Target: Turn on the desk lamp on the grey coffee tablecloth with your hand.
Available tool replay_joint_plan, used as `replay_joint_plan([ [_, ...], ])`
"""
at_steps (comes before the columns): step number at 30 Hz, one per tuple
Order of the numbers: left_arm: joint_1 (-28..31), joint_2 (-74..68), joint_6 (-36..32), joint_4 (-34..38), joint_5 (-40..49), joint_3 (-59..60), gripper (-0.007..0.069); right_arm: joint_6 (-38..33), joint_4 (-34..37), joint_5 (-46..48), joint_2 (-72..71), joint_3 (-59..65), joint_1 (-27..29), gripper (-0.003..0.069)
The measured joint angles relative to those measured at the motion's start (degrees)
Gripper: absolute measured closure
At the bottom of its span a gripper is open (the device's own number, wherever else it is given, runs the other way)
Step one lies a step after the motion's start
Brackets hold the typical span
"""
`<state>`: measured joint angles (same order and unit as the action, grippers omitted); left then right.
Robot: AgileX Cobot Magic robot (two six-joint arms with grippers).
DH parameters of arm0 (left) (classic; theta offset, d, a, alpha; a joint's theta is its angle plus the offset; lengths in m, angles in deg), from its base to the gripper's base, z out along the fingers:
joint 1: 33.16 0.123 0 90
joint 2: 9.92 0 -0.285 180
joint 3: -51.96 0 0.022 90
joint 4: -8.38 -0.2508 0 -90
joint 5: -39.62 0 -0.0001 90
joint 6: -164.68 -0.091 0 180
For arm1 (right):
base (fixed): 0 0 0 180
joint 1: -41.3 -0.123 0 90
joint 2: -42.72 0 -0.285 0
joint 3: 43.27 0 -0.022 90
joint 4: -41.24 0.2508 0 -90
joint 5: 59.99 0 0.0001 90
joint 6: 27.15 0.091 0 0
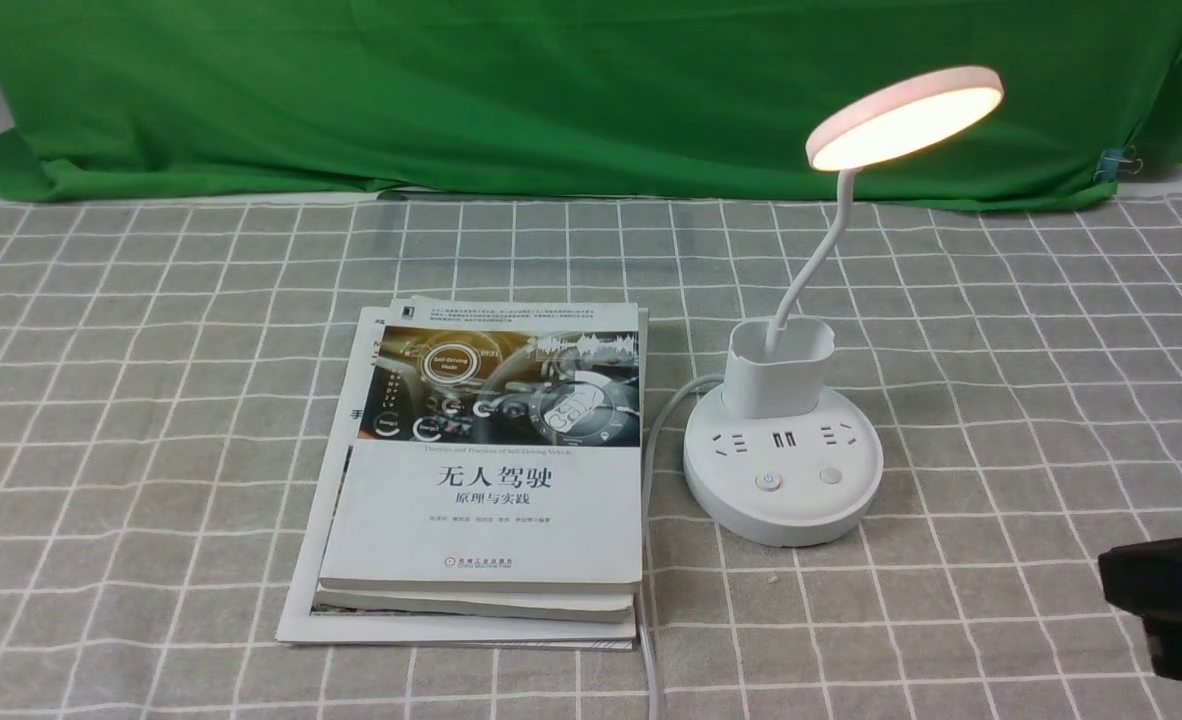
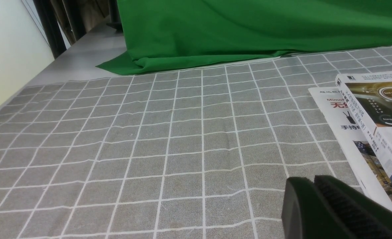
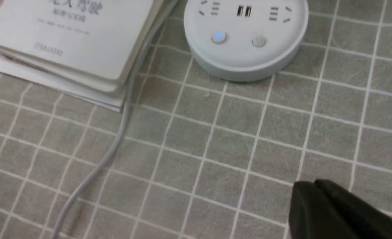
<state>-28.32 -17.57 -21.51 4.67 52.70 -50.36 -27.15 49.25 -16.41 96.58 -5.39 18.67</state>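
The white desk lamp stands on the grey coffee tablecloth, right of centre. Its disc head glows warm. The left button on its round base shows a blue light, also in the right wrist view. The right hand, black, is at the front right edge, well apart from the lamp base. Its gripper is shut and empty above the cloth. The left gripper is shut and empty above the cloth, left of the books; it is out of the front view.
A stack of books lies left of the lamp, also in the left wrist view. The lamp's grey cable runs between books and base toward the front edge. A green cloth hangs at the back.
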Motion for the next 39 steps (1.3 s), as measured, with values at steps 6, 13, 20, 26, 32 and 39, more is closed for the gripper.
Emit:
replay_joint_plan([
  [6, 0.0, 0.0, 0.0, 0.0, 0.0, 0.0, 0.0606, 0.5, 0.0, -2.4, -5.5, 0.9, 0.0, 0.0600],
  [13, 0.0, 0.0, 0.0, 0.0, 0.0, 0.0, 0.0606, -8.1, -0.4, -18.4, -21.2, 16.2, 9.5, 0.0600],
  [20, 0.0, 0.0, 0.0, 0.0, 0.0, 0.0, 0.0606, -11.4, -0.4, -26.7, -39.3, 33.4, 18.6, 0.0600],
  [26, 0.0, 0.0, 0.1, 0.0, 0.0, 0.0, 0.0606, -11.7, -0.4, -27.4, -45.6, 39.0, 21.1, 0.0593],
  [32, 0.0, 0.0, 0.1, 0.0, 0.0, 0.0, 0.0606, -11.7, -0.5, -28.3, -46.0, 39.7, 21.2, 0.0604],
  [39, 0.0, 0.0, 0.1, 0.0, 0.0, 0.0, 0.0606, -11.7, -0.5, -28.7, -46.0, 39.7, 21.3, 0.0620],
])
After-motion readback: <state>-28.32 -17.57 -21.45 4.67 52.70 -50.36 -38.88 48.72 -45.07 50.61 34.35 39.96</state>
